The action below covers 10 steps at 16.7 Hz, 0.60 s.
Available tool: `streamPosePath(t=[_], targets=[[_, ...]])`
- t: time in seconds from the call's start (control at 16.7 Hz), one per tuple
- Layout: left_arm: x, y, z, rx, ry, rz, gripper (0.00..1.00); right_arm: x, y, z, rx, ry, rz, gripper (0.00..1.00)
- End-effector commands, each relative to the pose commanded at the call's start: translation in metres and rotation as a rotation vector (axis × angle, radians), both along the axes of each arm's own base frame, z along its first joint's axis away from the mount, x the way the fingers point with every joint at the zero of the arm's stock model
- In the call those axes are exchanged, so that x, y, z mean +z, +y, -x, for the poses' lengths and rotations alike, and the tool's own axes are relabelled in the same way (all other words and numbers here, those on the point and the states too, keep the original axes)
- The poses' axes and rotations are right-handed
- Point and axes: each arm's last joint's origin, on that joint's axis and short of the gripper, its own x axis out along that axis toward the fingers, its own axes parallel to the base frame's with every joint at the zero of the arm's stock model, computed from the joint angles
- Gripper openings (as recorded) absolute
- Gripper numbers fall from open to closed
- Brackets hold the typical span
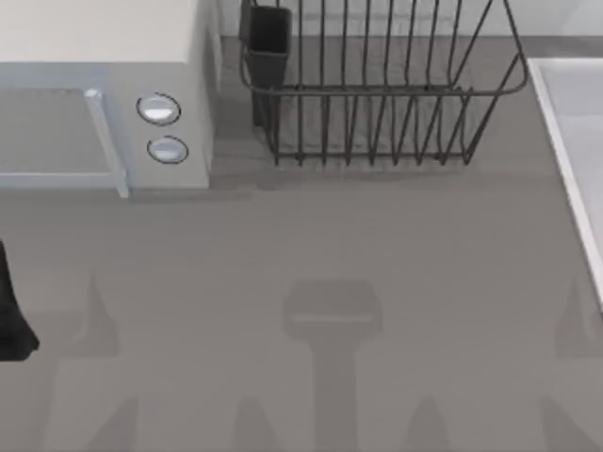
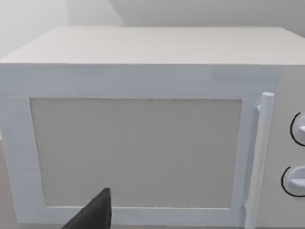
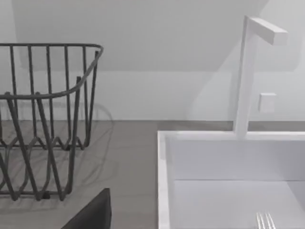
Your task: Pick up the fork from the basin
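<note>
- Three fixtures ring the grey table (image 1: 311, 235) in the top view: a white microwave (image 1: 104, 94) at ten o'clock, a dark wire dish rack (image 1: 377, 85) at twelve o'clock, and the basin (image 1: 575, 151) at three o'clock, cut off by the right edge.
- Fork (image 3: 264, 221): the tips of its silver tines show on the basin floor in the right wrist view, away from the wall by the table; the rest of it runs out of view.
- Basin, right wrist view (image 3: 164, 181): a raised pale rim stands between the table surface and the fork; a white tap (image 3: 248, 76) rises from the far rim.
- Dish rack, right wrist view (image 3: 43, 119): it stands apart from the basin, with bare table between them; a dark cup-shaped holder (image 1: 268, 42) hangs at its left end in the top view.
- Left arm (image 1: 11, 311): a dark part sits at the table's left edge, at nine o'clock; its wrist view faces the microwave door (image 2: 136, 152) and handle (image 2: 259, 157). Whether its fingers are spread or closed cannot be told.
- Right gripper: one dark finger (image 3: 93, 212) shows over the table beside the basin rim; its opening cannot be told.
</note>
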Motion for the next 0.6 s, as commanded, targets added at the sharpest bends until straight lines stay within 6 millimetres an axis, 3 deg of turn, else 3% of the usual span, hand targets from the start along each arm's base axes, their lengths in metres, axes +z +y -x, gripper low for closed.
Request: streamPosePath(t=[0.18,0.36,0.6], targets=[[0.0,0.0,0.0,0.0,0.0,0.0,1.0,0.015,-0.001,-0.002,-0.01,0.055,0.009,1.0],[0.0,0.0,0.0,0.0,0.0,0.0,1.0,0.045,-0.003,-0.009,-0.028,0.164,0.025,1.0],[0.0,0.0,0.0,0.0,0.0,0.0,1.0,0.094,-0.009,-0.041,-0.056,0.371,0.05,1.0]])
